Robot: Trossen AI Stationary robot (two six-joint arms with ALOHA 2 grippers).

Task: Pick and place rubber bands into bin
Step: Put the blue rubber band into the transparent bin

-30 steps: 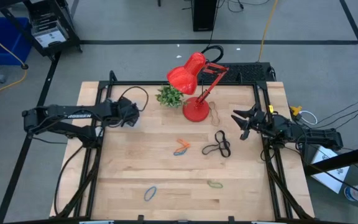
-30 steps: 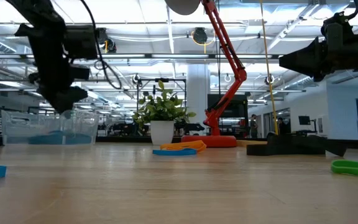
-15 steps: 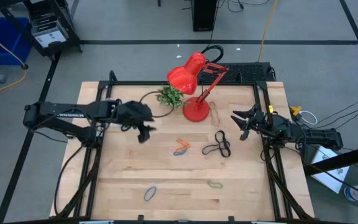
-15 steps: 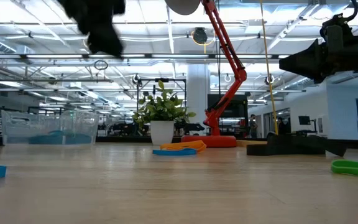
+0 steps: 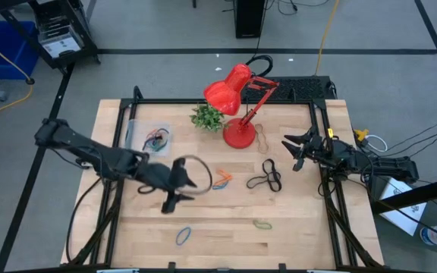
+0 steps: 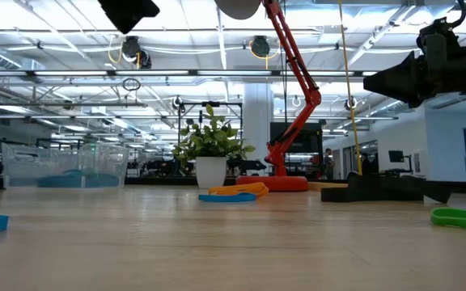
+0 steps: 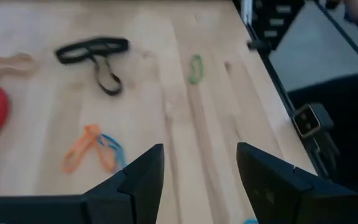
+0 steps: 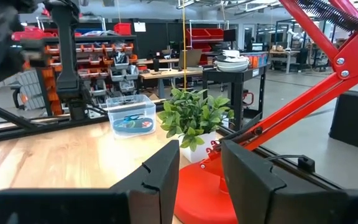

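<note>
Hovering my spread, empty left fingers (image 7: 197,180) over the desk (image 5: 226,220), I eye the orange-and-blue rubber bands (image 7: 95,146): light, limp; best pinched across one strand. Right fingers (image 5: 297,151) parted, waiting.

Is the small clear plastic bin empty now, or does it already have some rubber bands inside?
Not empty. The small clear plastic bin holds a few coloured rubber bands, seen from above and through its wall in the right wrist view.

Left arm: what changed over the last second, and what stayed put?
The left gripper left the bin at the table's back left and swung out toward the middle, open and empty, now near the orange and blue bands. The right gripper and the loose bands on the table did not move.
</note>
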